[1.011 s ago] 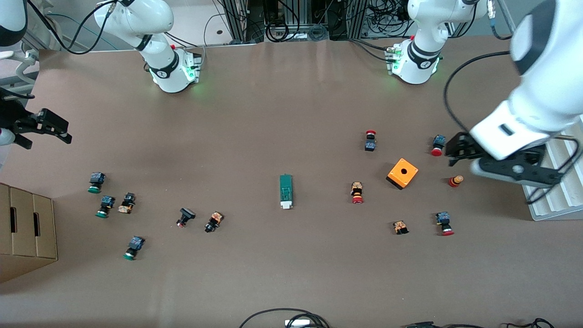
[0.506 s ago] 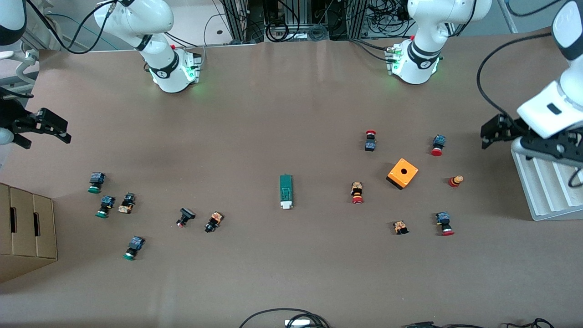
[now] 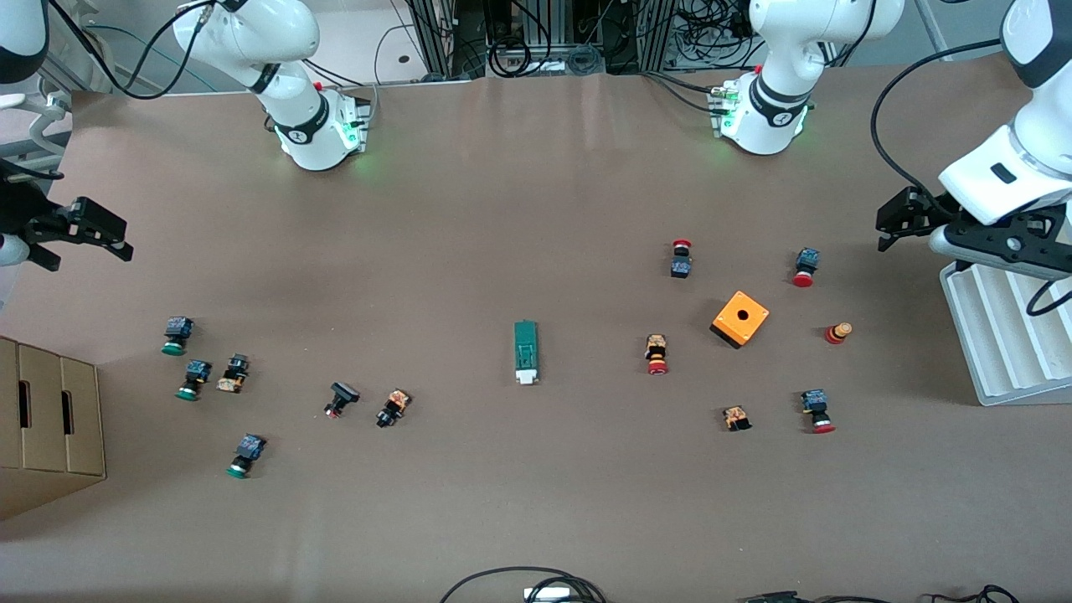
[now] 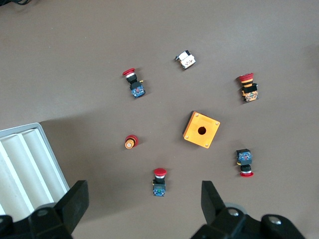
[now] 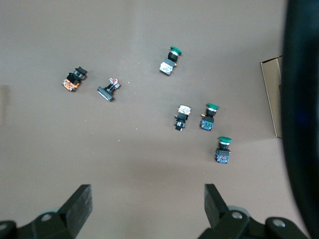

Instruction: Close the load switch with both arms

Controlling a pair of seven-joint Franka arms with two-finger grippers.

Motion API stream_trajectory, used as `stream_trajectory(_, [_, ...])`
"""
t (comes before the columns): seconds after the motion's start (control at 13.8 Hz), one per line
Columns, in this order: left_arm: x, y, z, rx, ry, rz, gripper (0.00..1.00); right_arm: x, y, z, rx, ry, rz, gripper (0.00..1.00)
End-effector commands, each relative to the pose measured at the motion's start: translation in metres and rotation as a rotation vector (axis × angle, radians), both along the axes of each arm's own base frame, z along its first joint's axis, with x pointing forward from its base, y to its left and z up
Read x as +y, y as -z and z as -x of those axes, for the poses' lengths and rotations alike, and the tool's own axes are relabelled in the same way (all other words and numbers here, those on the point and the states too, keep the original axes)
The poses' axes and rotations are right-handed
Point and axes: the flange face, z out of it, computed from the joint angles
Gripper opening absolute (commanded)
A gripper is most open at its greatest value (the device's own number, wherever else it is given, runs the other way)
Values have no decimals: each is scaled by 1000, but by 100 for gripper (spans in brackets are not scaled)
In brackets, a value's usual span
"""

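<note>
1. Load switch point(image 3: 526, 353): slim, flat dark-green rectangular bar with a small white block at the end nearer the front camera. We find it lying flat on the brown table point(image 3: 536, 209), about midway between the two arms' ends, with no gripper touching it.
2. Left gripper point(image 3: 894, 221): black two-finger claw on the white jointed arm. We see it up in the air at the left arm's end of the table, over the table beside the white ribbed tray point(image 3: 1001, 335). Its fingers point(image 4: 75, 201) are spread wide with nothing between them.
3. Right gripper point(image 3: 105, 236): black claw over the right arm's edge of the table. Its fingers point(image 5: 79, 204) stand wide apart and hold nothing.
4. Orange square box with a round hole point(image 3: 740, 318): toward the left arm's end, well apart from the load switch.
5. Red-capped push buttons point(image 3: 658, 355): several scattered around the orange box.
6. Green-capped push buttons point(image 3: 175, 336): a loose group toward the right arm's end.
7. Brown cardboard box point(image 3: 46, 423): at the right arm's edge of the table, nearer the front camera than the right gripper's place.
</note>
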Motion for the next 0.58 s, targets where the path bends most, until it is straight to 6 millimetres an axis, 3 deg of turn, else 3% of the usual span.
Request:
stream_trajectory(0.0, [-2, -8, -6, 19, 2, 1, 100, -1, -2, -1, 14, -8, -1, 100])
stream_trajectory(0.51, [-2, -8, -6, 24, -62, -4, 100, 1, -2, -2, 16, -12, 1, 100])
